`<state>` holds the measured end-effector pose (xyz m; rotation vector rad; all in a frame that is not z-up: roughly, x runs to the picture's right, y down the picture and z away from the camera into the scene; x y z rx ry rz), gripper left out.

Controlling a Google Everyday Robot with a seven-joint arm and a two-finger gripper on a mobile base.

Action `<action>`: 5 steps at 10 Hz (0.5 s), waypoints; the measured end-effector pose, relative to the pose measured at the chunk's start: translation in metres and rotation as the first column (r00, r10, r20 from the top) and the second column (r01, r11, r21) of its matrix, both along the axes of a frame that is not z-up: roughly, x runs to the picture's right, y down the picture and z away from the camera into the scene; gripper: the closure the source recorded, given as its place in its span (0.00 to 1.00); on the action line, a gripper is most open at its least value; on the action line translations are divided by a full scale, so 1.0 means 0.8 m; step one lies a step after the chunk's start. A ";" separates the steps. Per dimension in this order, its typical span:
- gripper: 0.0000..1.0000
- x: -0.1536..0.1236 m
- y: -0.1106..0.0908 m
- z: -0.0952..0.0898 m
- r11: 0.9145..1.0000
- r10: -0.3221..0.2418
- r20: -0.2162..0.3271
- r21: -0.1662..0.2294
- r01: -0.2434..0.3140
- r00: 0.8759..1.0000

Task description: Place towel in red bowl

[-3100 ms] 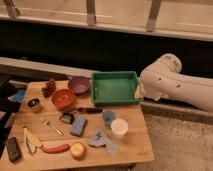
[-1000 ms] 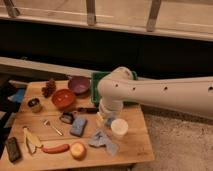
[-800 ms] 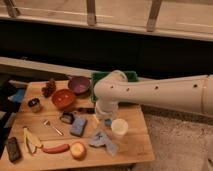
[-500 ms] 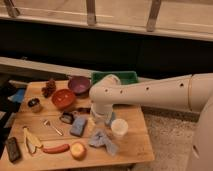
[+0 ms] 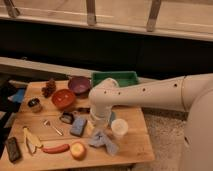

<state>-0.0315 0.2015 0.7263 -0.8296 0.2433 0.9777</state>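
The towel (image 5: 103, 142) is a crumpled blue-grey cloth lying on the wooden table (image 5: 135, 145) near its front edge. The red bowl (image 5: 63, 98) stands at the back left of the table and looks empty. My white arm reaches in from the right and bends down over the table's middle. My gripper (image 5: 98, 128) hangs just above the towel's upper edge, right of a blue sponge (image 5: 78, 126). The arm's wrist hides part of the table behind it.
A purple bowl (image 5: 79, 85) and a green tray (image 5: 116, 78) stand at the back. A white cup (image 5: 120, 128) stands right of the gripper. An orange fruit (image 5: 77, 150), a red sausage-like item (image 5: 55, 148), a banana (image 5: 31, 140), a black remote (image 5: 12, 148), a small can (image 5: 34, 104) and a pine cone (image 5: 49, 88) lie to the left.
My arm has swung left from beside the green tray to the table's middle, and the gripper has come down over the towel. The objects on the table have not moved.
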 end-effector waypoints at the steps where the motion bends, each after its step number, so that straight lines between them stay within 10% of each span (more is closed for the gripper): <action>1: 0.35 -0.002 0.005 0.005 1.000 0.003 0.006 -0.007 -0.003 1.000; 5: 0.35 0.003 0.013 0.027 0.999 0.035 0.017 -0.018 -0.035 0.999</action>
